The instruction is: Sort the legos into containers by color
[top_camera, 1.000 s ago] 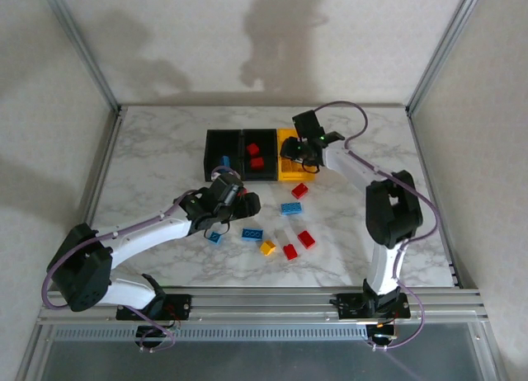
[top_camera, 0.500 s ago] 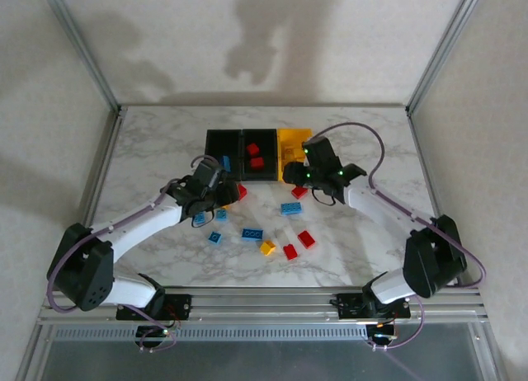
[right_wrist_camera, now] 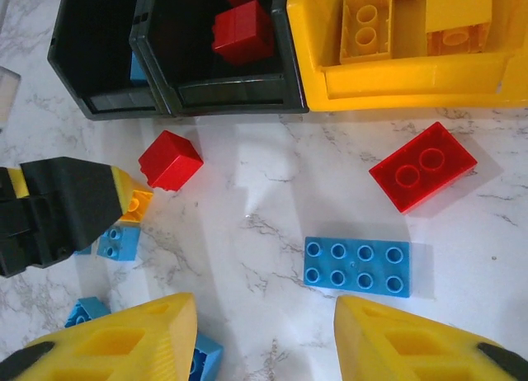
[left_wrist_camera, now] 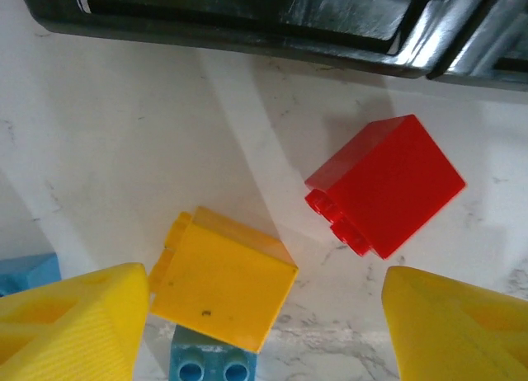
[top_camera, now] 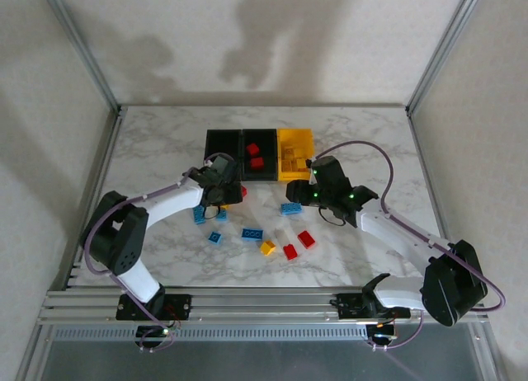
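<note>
Left gripper (left_wrist_camera: 266, 292): jaws spread wide and holding nothing. Its yellow fingers (left_wrist_camera: 74, 323) fill the lower corners of the left wrist view, over the marble table (left_wrist_camera: 107, 150).
Red cube brick (left_wrist_camera: 384, 187): right of centre in the left wrist view, tipped on its side on the table. It sits just below the dark bin wall along the top edge.
Yellow brick (left_wrist_camera: 223, 290): lower left of the same view, just beside the left finger. It may be touching, but the edge is too tight to call. It lies over a small blue brick (left_wrist_camera: 202, 364) at the bottom edge.
Right gripper (right_wrist_camera: 264, 315): jaws apart, with only bare marble between the tips and nothing held.
Blue eight-stud plate (right_wrist_camera: 356, 265): flat on the table at lower centre-right of the right wrist view, just above the right finger.
Red flat brick (right_wrist_camera: 422, 166): right of centre, on the table near the yellow bin's front wall but apart from it.
Containers (top_camera: 260, 152): a joined row at upper centre of the top view, two black on the left and one yellow on the right.
Yellow bin (right_wrist_camera: 404, 84): top right of the right wrist view, with yellow bricks (right_wrist_camera: 366, 22) inside.
Middle black bin (right_wrist_camera: 223, 92): top centre, with red bricks (right_wrist_camera: 242, 32) inside.
Left black bin (right_wrist_camera: 91, 76): top left, with a blue piece (right_wrist_camera: 139, 66) against its right wall.
Scattered legos (top_camera: 289, 251): blue, yellow and red pieces on the table below the bins, at the centre of the top view.
</note>
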